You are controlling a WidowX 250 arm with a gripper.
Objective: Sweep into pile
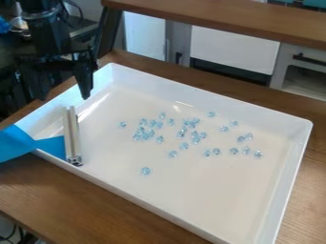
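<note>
The black gripper (62,90) hangs at the upper left, above the tray's left rim, with nothing between its fingers. Below it, a silver metal bar (72,138) lies inside the white tray (166,205), along the left end. Blue material (18,143) joins the bar's left side and drapes over the tray's rim. Several small clear-blue gems (183,146) are scattered across the tray's middle and toward its right. One gem (146,171) sits apart, closer to the near wall.
Raised white walls surround the tray, which stands on a brown wooden table (76,193). Behind it is a wooden shelf edge (223,21) above white and grey cabinet fronts (234,47). Dark equipment and cables are at the upper left.
</note>
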